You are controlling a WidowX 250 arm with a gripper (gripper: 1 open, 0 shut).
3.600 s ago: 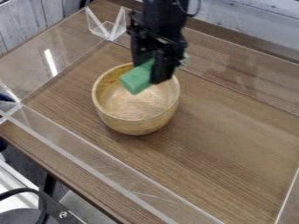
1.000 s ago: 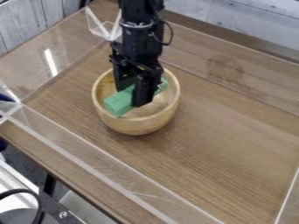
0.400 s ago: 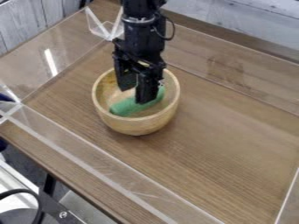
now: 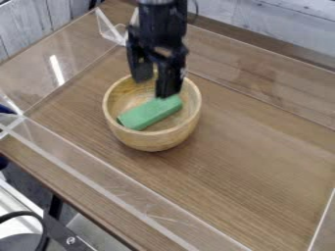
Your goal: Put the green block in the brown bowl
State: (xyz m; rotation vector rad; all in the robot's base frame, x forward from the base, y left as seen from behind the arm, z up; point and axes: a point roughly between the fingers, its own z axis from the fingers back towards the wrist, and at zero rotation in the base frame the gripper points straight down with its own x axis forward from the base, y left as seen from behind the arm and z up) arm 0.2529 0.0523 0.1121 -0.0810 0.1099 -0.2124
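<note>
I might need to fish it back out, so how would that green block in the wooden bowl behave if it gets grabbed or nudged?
The green block looks like a stiff bar, so it probably won't bend. Its flat faces suggest sliding, not rolling. It lies slanted inside the brown bowl, so a nudge may simply shift it along the curved wall.

A wood-grain surface (image 4: 249,147) is filling most of the view, with low clear acrylic walls (image 4: 78,172) standing along its edges and catching glints of light. Pale grey planking (image 4: 39,25) is showing beyond the far left corner, and dark gear (image 4: 26,230) is sitting below the near edge.
</note>
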